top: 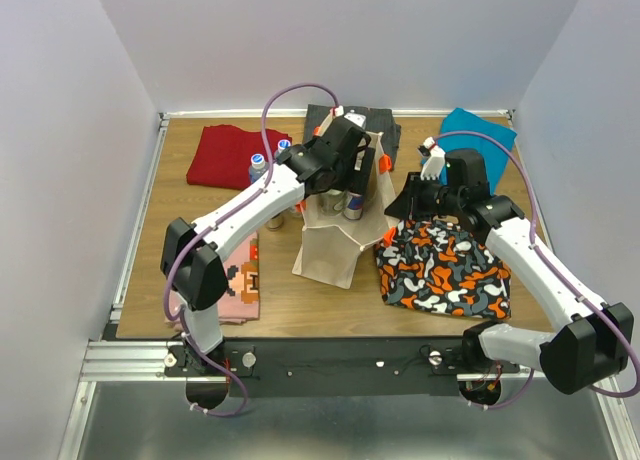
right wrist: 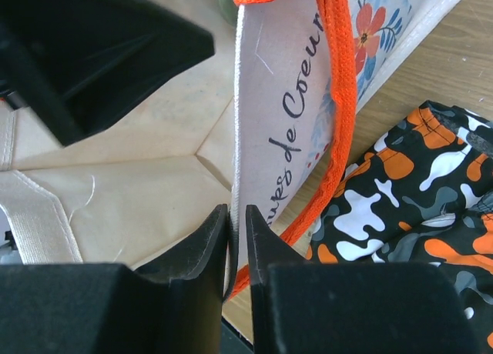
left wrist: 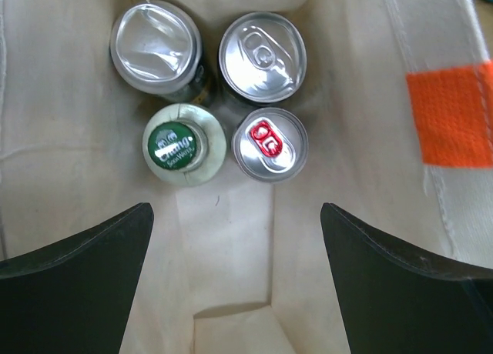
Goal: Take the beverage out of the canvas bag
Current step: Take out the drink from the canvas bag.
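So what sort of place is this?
Probably a robot test booth: plain white walls box in a small wooden table, and two arms are bolted to a metal rail at its edge.

Inside the bag [left wrist: 362, 77] four drinks stand packed at the far end: dented can [left wrist: 156, 48] and plain can [left wrist: 262, 58] behind, bottle [left wrist: 183, 145] and red-tab can [left wrist: 269, 144] in front, with hardly a gap between them. The near floor is bare between the left gripper's [left wrist: 235, 208] spread fingers. There is some room along the right wall. The right gripper [right wrist: 237, 223] pinches the rim.
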Tool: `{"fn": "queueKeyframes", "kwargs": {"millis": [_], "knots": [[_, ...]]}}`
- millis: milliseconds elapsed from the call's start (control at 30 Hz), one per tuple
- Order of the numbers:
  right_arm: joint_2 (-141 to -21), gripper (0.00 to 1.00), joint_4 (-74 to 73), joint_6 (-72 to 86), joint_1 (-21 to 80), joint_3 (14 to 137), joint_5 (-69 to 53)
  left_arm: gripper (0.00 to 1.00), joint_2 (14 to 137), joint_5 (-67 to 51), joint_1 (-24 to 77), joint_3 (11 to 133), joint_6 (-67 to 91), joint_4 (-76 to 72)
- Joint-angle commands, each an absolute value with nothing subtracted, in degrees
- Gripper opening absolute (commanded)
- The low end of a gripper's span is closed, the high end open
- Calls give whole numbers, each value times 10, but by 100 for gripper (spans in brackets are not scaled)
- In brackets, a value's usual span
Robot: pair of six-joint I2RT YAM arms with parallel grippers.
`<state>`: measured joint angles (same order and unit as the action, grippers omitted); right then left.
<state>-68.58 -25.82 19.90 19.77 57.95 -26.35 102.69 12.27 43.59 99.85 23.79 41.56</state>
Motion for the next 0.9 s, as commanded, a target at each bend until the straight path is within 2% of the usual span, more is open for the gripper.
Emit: {"fn": "queueKeyframes", "kwargs": {"millis": [0, 233, 300, 600, 767, 867], "knots": [[-690, 24, -272, 188, 199, 588, -255, 98, 1053, 157, 423, 1032, 248, 422], [-690, 24, -272, 185, 199, 588, -255, 89, 1067, 145, 395, 1020, 253, 404], [-689, 24, -271, 185, 200, 585, -252, 82, 1075, 134, 388, 1024, 251, 400], [-686, 24, -273, 181, 199, 583, -251, 75, 1115, 113, 381, 1063, 250, 417], [-686, 25, -268, 180, 199, 579, -255, 63, 1129, 119, 381, 1083, 251, 429], [-687, 25, -273, 178, 199, 581, -253, 63, 1122, 125, 378, 1073, 253, 427]]}}
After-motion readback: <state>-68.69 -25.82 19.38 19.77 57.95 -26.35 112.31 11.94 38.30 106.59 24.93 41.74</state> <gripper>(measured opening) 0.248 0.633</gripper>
